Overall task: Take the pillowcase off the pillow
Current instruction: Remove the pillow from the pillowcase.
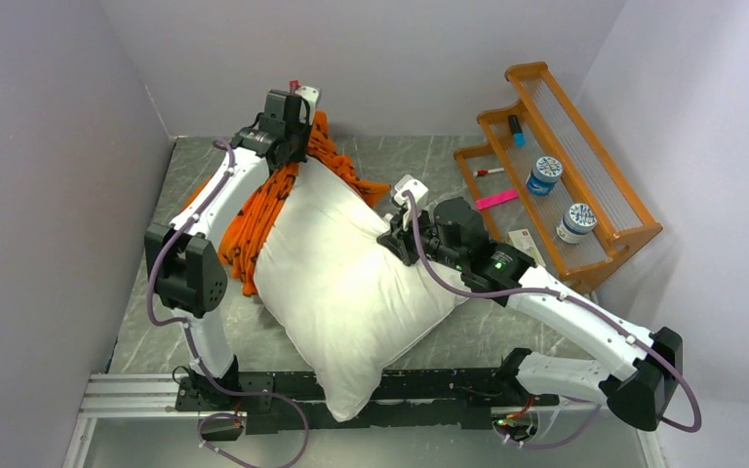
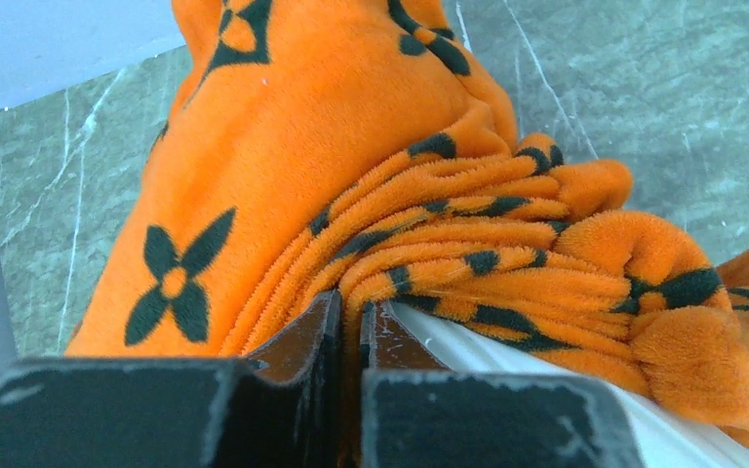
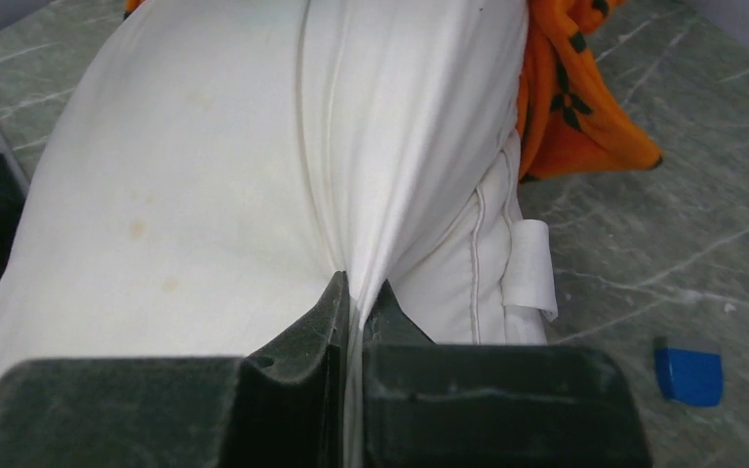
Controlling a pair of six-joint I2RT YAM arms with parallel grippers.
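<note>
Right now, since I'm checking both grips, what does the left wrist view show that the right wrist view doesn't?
Only left wrist: the left gripper shut on a bunched fold of the pillowcase. Only right wrist: the right gripper pinching white fabric of the pillow, a white tag at its seam, a small blue object. Both: pillowcase, pillow, grey marbled table.

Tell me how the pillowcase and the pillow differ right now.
The pillowcase is orange with dark motifs; the pillow is plain white. The pillowcase is bunched in folds at the pillow's far end; the pillow lies plump and mostly bare. The left hand is shut on the pillowcase, the right hand on the pillow. Both are soft and pinched.
</note>
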